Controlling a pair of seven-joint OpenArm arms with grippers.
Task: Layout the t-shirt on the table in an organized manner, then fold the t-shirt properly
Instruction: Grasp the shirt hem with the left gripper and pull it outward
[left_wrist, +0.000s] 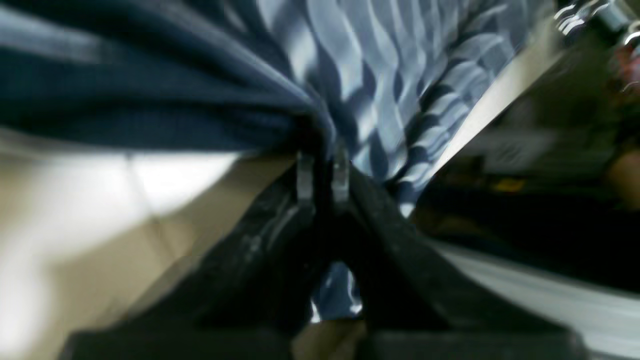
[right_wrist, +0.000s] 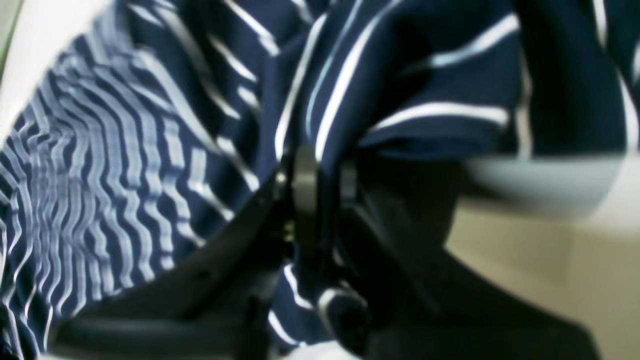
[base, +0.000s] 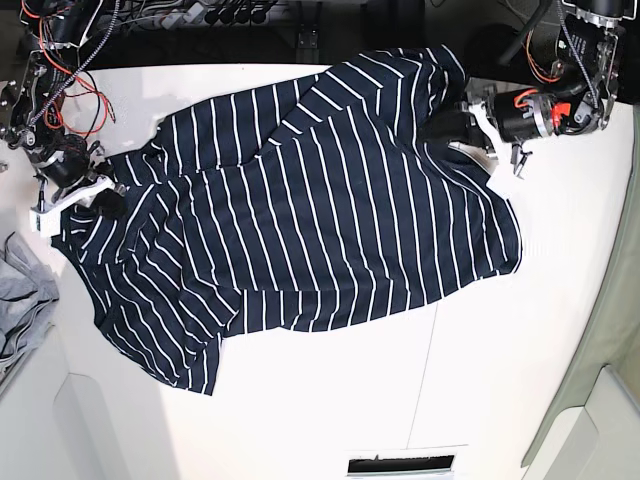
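Observation:
The dark navy t-shirt (base: 300, 210) with thin white stripes lies spread and wrinkled across the white table (base: 500, 380), stretched between both arms. My left gripper (left_wrist: 322, 150) is shut on a bunch of the shirt's fabric (left_wrist: 200, 90) at the far right of the base view (base: 450, 125). My right gripper (right_wrist: 320, 160) is shut on the shirt's fabric (right_wrist: 400, 75) at the left edge of the base view (base: 108, 198). Both wrist views are blurred.
A plain light grey garment (base: 20, 300) lies at the table's left edge. A thin dark seam (base: 425, 380) runs across the table toward the front. Cables and wiring (base: 70, 60) sit behind the table's back left corner.

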